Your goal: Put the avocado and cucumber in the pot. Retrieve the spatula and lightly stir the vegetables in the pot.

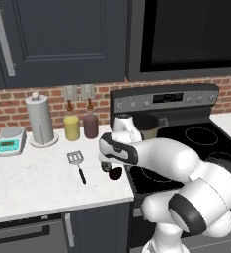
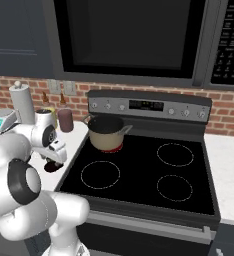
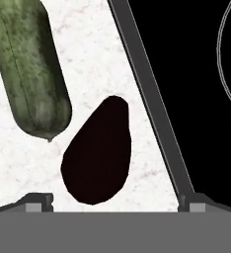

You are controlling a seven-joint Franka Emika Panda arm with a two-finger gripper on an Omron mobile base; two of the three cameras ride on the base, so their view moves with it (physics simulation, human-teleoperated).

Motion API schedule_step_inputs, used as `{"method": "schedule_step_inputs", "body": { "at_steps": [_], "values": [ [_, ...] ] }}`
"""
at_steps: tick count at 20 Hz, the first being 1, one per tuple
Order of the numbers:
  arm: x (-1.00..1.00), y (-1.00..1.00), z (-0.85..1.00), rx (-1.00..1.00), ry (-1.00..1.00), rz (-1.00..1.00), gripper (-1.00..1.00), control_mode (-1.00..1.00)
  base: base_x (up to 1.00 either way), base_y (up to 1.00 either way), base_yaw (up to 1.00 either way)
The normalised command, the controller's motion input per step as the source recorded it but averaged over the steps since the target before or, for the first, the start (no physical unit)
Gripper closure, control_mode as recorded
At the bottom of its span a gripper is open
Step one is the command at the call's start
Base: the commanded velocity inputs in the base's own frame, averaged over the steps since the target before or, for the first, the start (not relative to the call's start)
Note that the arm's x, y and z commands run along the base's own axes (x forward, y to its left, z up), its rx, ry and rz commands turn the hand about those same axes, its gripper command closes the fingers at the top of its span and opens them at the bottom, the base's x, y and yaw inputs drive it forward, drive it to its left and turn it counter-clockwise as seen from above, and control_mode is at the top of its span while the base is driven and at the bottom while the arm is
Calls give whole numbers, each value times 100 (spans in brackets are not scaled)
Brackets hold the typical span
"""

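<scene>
White tabletop (image 1: 33,183) beside stove (image 2: 149,175): fingers (image 3: 39,200) over avocado (image 3: 97,153).
I see them spread apart, empty; cucumber (image 3: 31,74) just beside.

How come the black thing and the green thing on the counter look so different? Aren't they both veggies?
The avocado is nearly black and pear-shaped, narrow at one end; the cucumber is mottled olive green and a long cylinder with rounded ends. The avocado lies closer to the stove edge, the cucumber farther from it. The cucumber is the longer one. Both lie flat on the white counter, apart, not yet in the pot.
</scene>
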Motion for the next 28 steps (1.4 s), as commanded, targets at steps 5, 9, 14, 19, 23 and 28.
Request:
{"method": "schedule_step_inputs", "body": {
  "at_steps": [5,9,14,19,23,28],
  "values": [
    [4,4,-21,0,0,-20,-100,-100,0,0,0],
    [1,6,-24,0,0,-17,-100,-100,0,0,0],
    [-3,0,-26,0,0,-12,-100,-100,0,0,0],
    [-5,0,-26,0,0,-10,-100,-100,0,0,0],
    [-2,0,-30,0,0,-8,-100,-100,0,0,0],
    [-6,0,-26,0,0,-7,100,-100,0,0,0]
  ]
}}
